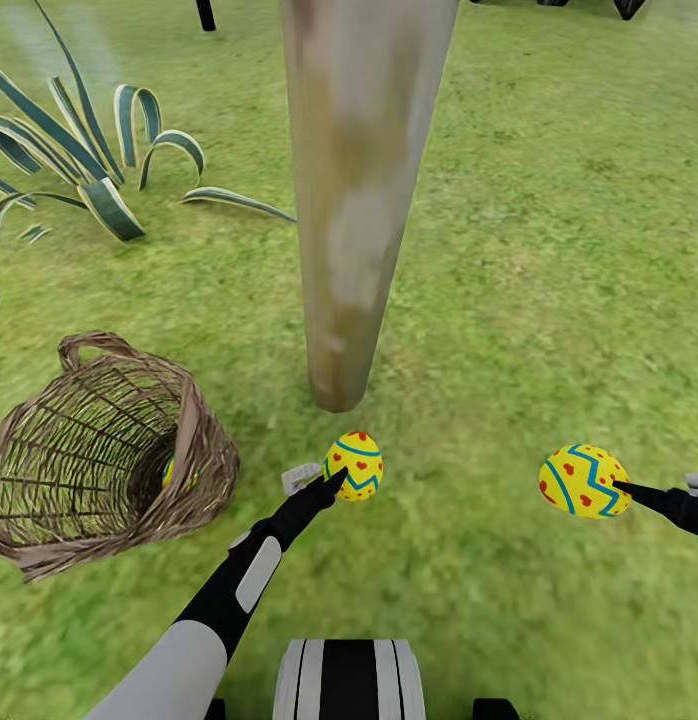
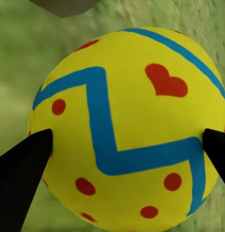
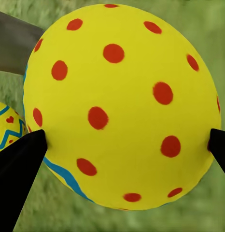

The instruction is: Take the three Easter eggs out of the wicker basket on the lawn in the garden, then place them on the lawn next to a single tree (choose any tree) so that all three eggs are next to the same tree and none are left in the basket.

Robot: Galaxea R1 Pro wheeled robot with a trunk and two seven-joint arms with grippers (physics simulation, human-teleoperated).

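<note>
Left gripper [image 1: 334, 480] clenched our egg [image 1: 354, 465] beside the tree [image 1: 354, 200] | right gripper [image 1: 621, 487] clenched another egg [image 1: 582, 481] | third egg [image 1: 172, 472] in basket [image 1: 99, 450]

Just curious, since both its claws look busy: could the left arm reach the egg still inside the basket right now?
Probably not yet: the left gripper is shut on an egg. The basket stands upright beside that arm.
</note>
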